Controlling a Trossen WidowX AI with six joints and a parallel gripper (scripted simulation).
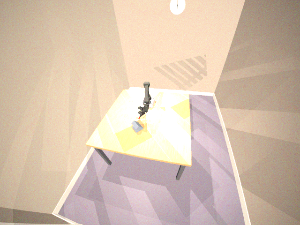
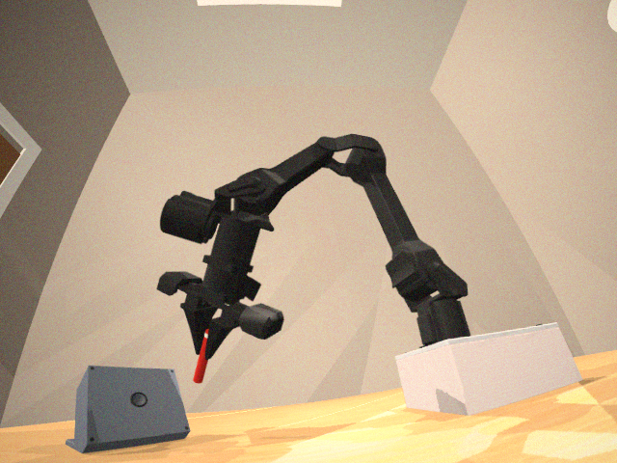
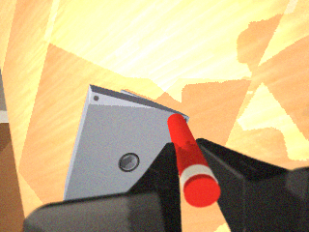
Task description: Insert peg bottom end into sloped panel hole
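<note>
A round red peg (image 1: pixel 139 117) (image 2: pixel 201 366) (image 3: pixel 183 140) with a white band near its top is held in the air, tilted, its bottom end free. My gripper (image 2: pixel 202 352) (image 3: pixel 184 147) is shut on the peg's upper part. The blue-grey sloped panel (image 1: pixel 137 127) (image 2: pixel 120 419) (image 3: pixel 101 135) stands on the table, to the left of the peg in the exterior view. Its face has one round hole (image 2: pixel 139 398) (image 3: pixel 128 161). The peg's bottom end is slightly below the height of the panel's top edge and apart from it. In the wrist view the peg's bottom overlaps the panel's upper right corner.
The wooden table (image 1: pixel 169 145) (image 2: pixel 329 438) carries the panel and the white base box (image 2: pixel 513 366) of the arm. The box stands at the right in the exterior view. Sun patches and shadows lie across the table top.
</note>
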